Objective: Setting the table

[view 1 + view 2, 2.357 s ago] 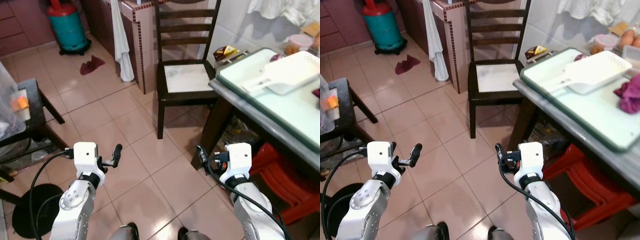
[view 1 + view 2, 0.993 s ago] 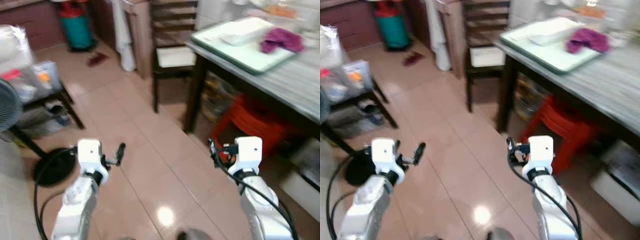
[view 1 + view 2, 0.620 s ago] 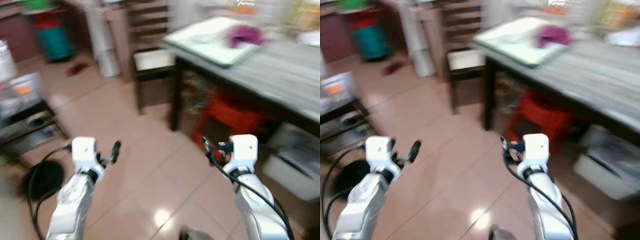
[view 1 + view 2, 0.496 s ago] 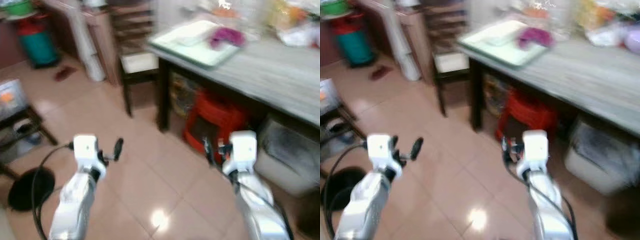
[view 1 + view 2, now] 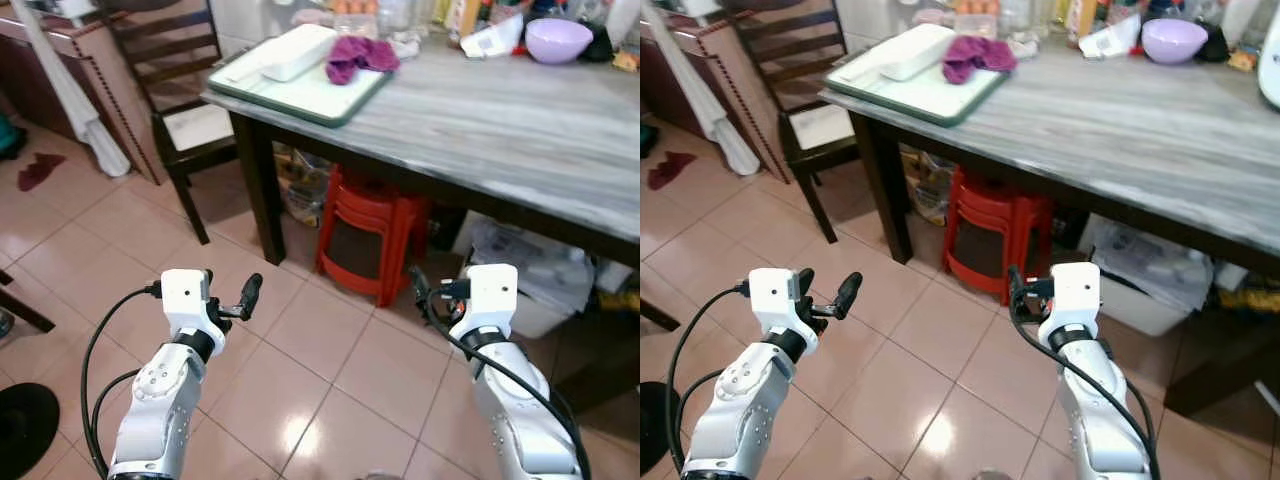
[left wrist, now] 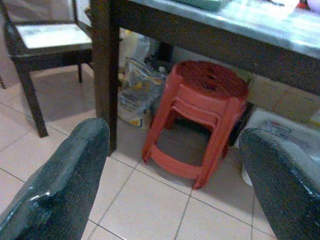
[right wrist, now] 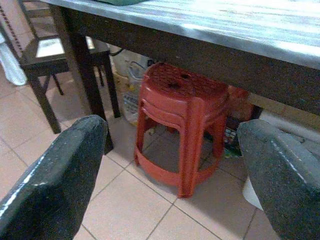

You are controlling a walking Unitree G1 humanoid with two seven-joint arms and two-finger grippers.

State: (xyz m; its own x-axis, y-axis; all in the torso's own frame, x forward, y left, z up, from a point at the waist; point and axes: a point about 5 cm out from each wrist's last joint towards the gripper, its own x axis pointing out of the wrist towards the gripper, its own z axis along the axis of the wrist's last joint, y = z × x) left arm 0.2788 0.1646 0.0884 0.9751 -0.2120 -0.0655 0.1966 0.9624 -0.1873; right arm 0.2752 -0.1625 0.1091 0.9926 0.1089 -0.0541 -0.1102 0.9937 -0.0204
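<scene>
Both claws, left claw [image 5: 243, 297] and right claw [image 5: 418, 291], hang wide and empty just short of the counter [image 5: 520, 120], whose tray [image 5: 300, 92] with purple cloth [image 5: 360, 53] lies at 12 o'clock; advisably, approach squarely, raising arms clear of the edge.
</scene>
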